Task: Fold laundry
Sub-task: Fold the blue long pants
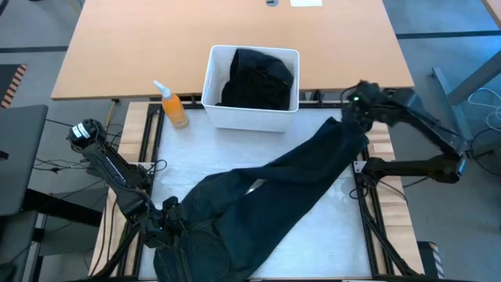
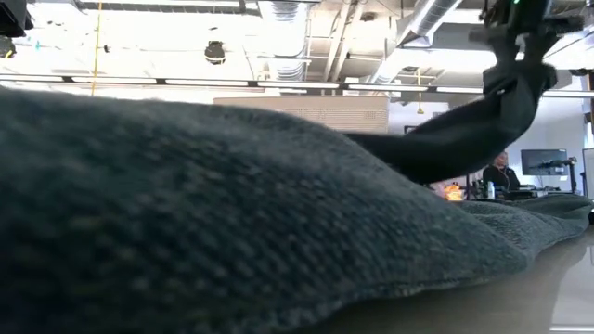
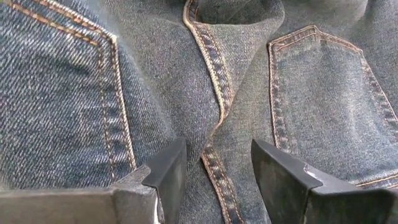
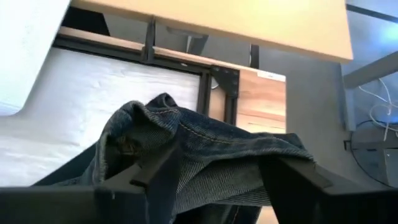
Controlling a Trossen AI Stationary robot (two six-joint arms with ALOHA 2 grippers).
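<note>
Dark navy denim trousers (image 1: 266,196) lie slantwise across the white table top, waist at the near left and one leg running to the far right. My left gripper (image 1: 168,219) sits on the seat, between the two back pockets (image 3: 323,93). My right gripper (image 1: 356,113) stands open at the far right, above the table, with the leg's hem end (image 4: 205,134) bunched between its fingers. In the low view the leg (image 2: 445,139) rises from the table to that gripper (image 2: 515,56). Black clothing (image 1: 258,78) lies in the white bin. My left gripper has a raised fold of denim at the seat's middle seam (image 3: 214,168) between its two fingers, coming slantwise from above. The seat lies on the table. My right gripper's fingers stand wide apart around the leg's hem end, which stretches from one finger (image 4: 158,168) to the other, lifted clear of the table. The leg slopes down from there to the table.
A white plastic bin (image 1: 250,117) stands at the table's far edge, an orange spray bottle (image 1: 174,108) to its left. A wooden table (image 1: 235,31) lies beyond. The bare white top (image 1: 196,157) shows at the far left and near right.
</note>
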